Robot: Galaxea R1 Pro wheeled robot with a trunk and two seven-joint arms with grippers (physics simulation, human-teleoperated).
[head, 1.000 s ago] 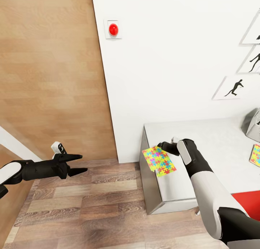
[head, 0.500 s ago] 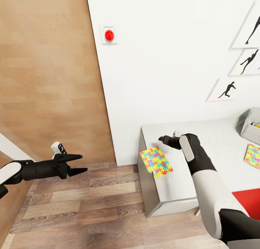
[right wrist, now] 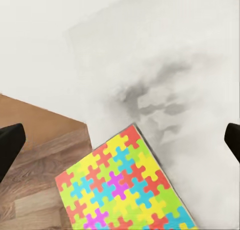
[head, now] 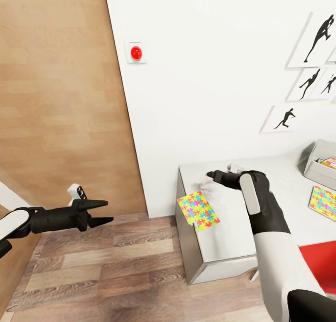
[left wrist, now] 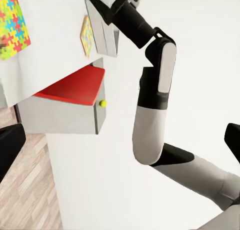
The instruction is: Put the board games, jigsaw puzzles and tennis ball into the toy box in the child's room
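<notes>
Left gripper (head: 103, 212): hanging out over the wood floor (head: 107, 261), well apart from the table, its 2 fingers spread and gripping nothing.
Near jigsaw puzzle (head: 198, 211): lying flat at the left end of the table (head: 224, 238), 1 corner overhanging the edge; in the right wrist view it (right wrist: 127, 187) is sitting just short of the fingertips, untouched.
Right gripper (head: 213, 176): hovering over the tabletop beyond that puzzle, near the wall; both finger tips are showing at the far edges of the right wrist view, so the jaws are standing wide apart and carrying nothing.
Second jigsaw puzzle (head: 323, 202): lying flat further right on the table, just in front of the toy box.
Toy box (head: 313, 163): standing at the right edge, something colourful already showing inside.
Step in hand: likely picking up the overhanging puzzle.
Doing it well: I am judging that the overhanging corner is offering the best bite; the wrist should be coming back and lowering so 1 finger is passing under the edge, closing gently so the flat box is not sliding off.
</notes>
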